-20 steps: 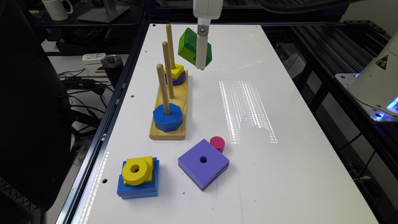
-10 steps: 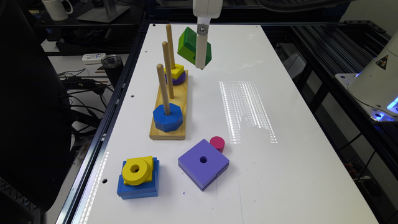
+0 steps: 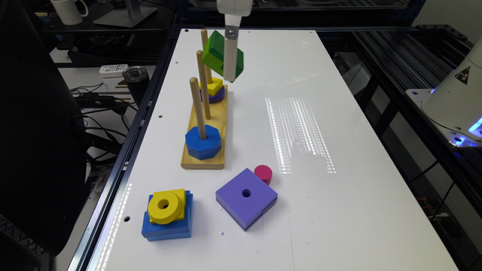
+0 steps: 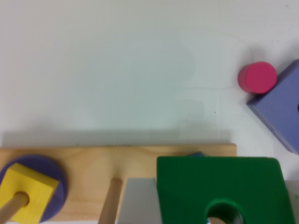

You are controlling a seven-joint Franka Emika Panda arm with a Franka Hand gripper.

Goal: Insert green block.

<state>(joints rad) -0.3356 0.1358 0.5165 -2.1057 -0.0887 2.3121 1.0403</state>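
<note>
Jaws clamped on green block, held tilted in air beside wooden peg base; blue octagon on near peg; yellow square over purple disc on another.

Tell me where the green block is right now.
In the exterior view the green block hangs tilted in the gripper, above the wooden peg base, by the far pegs' tips.

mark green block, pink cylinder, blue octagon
green block (image 3: 216, 51): exterior view, dark green face beside the gripper finger.
pink cylinder (image 4: 257, 76): wrist view, round top face.
blue octagon (image 3: 202, 142): exterior view, top face near the peg.
</note>
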